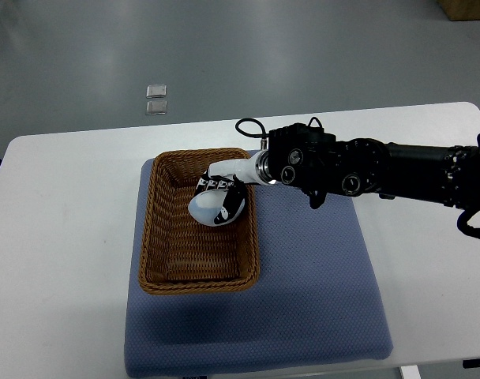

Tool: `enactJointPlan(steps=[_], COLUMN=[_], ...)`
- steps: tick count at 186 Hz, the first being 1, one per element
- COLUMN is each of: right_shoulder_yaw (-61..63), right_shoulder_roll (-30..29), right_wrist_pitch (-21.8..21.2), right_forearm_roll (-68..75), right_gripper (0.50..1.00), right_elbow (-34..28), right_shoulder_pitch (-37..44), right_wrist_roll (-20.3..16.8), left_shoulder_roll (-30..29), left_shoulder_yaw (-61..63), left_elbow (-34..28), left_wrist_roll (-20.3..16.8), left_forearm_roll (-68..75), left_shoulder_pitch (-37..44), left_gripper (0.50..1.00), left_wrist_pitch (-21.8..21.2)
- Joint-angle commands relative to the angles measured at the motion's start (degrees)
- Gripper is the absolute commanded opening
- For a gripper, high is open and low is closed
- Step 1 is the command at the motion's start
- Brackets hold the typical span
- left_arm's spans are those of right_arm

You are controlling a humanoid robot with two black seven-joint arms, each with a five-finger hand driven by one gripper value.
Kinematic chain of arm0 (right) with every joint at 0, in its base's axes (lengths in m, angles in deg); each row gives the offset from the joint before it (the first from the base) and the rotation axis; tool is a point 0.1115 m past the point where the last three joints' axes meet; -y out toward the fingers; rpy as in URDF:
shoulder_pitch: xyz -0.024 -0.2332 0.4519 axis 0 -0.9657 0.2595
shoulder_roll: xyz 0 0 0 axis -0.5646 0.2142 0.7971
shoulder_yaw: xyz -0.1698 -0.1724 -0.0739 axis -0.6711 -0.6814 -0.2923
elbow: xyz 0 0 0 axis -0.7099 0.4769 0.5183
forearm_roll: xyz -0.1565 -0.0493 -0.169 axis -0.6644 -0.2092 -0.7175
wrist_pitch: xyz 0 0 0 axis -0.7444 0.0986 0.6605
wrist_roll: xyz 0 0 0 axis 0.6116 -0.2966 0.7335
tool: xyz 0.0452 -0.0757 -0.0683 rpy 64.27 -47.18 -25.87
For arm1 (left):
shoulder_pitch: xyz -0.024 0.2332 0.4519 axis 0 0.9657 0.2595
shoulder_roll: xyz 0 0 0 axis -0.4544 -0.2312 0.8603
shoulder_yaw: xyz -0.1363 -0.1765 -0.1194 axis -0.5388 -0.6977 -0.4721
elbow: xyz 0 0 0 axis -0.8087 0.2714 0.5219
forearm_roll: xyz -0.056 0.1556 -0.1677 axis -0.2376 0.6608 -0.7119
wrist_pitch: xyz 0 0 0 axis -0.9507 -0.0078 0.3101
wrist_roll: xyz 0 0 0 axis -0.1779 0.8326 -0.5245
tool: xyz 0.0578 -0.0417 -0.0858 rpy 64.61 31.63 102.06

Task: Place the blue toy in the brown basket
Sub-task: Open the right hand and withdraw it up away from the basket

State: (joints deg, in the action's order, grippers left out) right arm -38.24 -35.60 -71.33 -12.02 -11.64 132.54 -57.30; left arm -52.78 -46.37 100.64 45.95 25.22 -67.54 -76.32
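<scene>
Top view shows a white table with a blue-grey mat lying on it, in the middle and lower part of the picture. A brown basket sits on the left side of the mat. It is a woven basket, long and boxy, with low walls. The right arm is black and comes in from the right edge of the picture, and it reaches across to the left over the mat. At its end is the right hand, which is white and grey with dark marks on it. The hand hangs over the upper right part of the basket, just inside the rim. Its fingers are curled in around something rounded. The hand is holding the blue toy. The blue toy is pale and can be seen between the fingers. The part of the basket bottom that shows looks bare, with only the brown weave. A black wire loops up from the wrist near the top edge of the basket. Beyond the table, in the upper left of the picture, two small shiny squares lie on the grey floor, one just below the other. A bit of a brown box peeks in at the upper right corner.
</scene>
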Motion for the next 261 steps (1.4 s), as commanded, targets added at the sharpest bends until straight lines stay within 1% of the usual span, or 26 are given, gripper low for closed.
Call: enactJointPlan(steps=[1, 56, 60, 69, 76, 83, 128, 175, 199, 207, 224, 236, 238, 251, 261], right_shoulder_yaw=[0.1, 0.7, 1.1, 2.0, 2.3, 2.6, 3.8, 15.9, 25.8, 30.8, 40.3, 49.5, 49.5, 57.2, 60.9], right_shoulder_roll=[0.0, 0.0, 0.0, 0.0, 0.0, 0.0, 0.0, 0.0, 5.8, 8.2, 10.4, 10.9, 10.9, 10.6, 10.2], right_wrist_pitch=[-0.4, -0.6, -0.7, -0.8, -1.0, -1.3, -2.1, -1.9, -1.5, -1.4, -1.4, -1.4, -1.4, -1.5, -1.7], right_forearm_roll=[0.0, 0.0, 0.0, 0.0, 0.0, 0.0, 0.0, 0.1, 1.4, 3.1, 6.9, 10.6, 10.6, 14.0, 15.7], right_gripper=[0.789, 0.799, 0.811, 0.862, 0.870, 0.893, 0.895, 0.897, 0.903, 0.903, 0.903, 0.903, 0.903, 0.903, 0.903], right_elbow=[0.0, 0.0, 0.0, 0.0, 0.0, 0.0, 0.0, 0.1, 0.1, 0.0, 0.1, 0.2, 0.2, 0.2, 0.2], right_shoulder_pitch=[0.1, 0.8, 0.8, 0.9, 1.2, 1.7, 2.6, 1.5, -3.6, -5.9, -11.1, -16.1, -16.1, -20.7, -23.7], right_wrist_roll=[0.0, 0.0, 0.0, 0.0, 0.0, 0.0, 0.0, 0.0, 0.1, 0.1, 0.3, 2.5, 2.5, 5.9, 7.6], left_shoulder_roll=[0.0, 0.0, 0.0, 0.0, 0.0, 0.0, 0.0, 0.0, 0.0, 0.0, 0.0, 0.0, 0.0, 0.0, 0.0], left_shoulder_yaw=[0.0, 0.1, 0.1, 0.1, 0.1, 0.1, 0.2, 0.2, 0.2, 0.3, 0.4, 0.4, 0.4, 0.5, 0.5], left_elbow=[0.0, 0.0, 0.0, -0.1, -0.1, -0.1, -0.1, 0.0, -0.1, 0.0, 0.0, 0.0, 0.0, 0.0, 0.0], left_wrist_roll=[0.0, 0.0, 0.0, 0.0, 0.0, 0.0, 0.0, 0.0, 0.0, 0.0, 0.0, 0.0, 0.0, 0.0, 0.0], left_forearm_roll=[0.0, -0.1, -0.1, -0.1, -0.1, 0.0, 0.0, -0.1, -0.1, 0.0, 0.0, 0.0, 0.0, 0.0, 0.0], left_shoulder_pitch=[0.0, 0.0, 0.0, 0.0, 0.0, 0.0, 0.0, 0.0, 0.0, 0.0, 0.0, 0.0, 0.0, 0.0, 0.0], left_gripper=[1.000, 1.000, 1.000, 1.000, 1.000, 1.000, 1.000, 1.000, 1.000, 1.000, 1.000, 1.000, 1.000, 1.000, 1.000], left_wrist_pitch=[0.0, 0.0, 0.0, 0.0, 0.0, 0.0, 0.0, 0.0, 0.0, 0.0, 0.0, 0.0, 0.0, 0.0, 0.0])
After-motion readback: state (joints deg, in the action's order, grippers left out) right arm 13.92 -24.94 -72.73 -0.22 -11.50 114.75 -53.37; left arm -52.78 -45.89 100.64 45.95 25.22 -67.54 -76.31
